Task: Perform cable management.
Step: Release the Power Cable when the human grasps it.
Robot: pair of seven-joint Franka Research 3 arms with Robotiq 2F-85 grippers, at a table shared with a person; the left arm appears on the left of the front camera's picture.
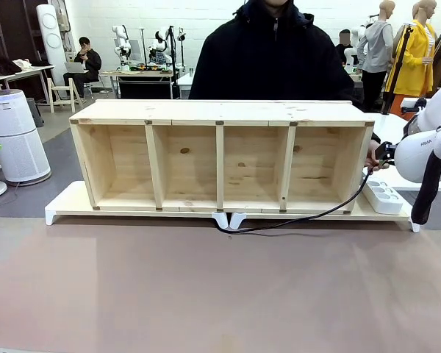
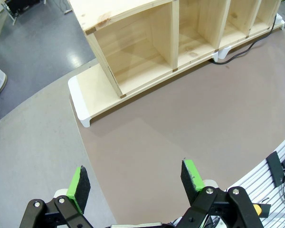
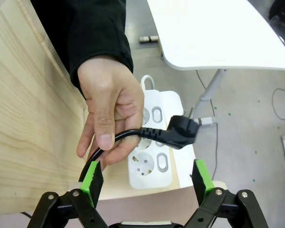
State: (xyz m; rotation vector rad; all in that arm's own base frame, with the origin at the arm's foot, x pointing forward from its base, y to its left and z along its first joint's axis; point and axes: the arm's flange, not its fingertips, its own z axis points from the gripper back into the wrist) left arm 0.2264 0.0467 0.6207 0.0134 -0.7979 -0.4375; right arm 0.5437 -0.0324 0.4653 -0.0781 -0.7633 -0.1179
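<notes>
While the long wooden shelf [image 1: 220, 158] takes up the far edge of the counter [image 1: 206, 287], the cable [image 1: 294, 218] trails from under its middle along the front to the right end, where a person's hand [image 3: 109, 111] holds it just behind the plug [image 3: 180, 132], above the white power strip [image 3: 152, 142]. The right pincer [image 3: 147, 178] gapes released below it; the left pincer [image 2: 135, 183] hangs released too. The cord looks light and floppy, likely best gripped at the stiffer neck beside the plug.

White brick wall [image 1: 206, 15], grey floor [image 1: 59, 158], white air purifier [image 1: 13, 136]
</notes>
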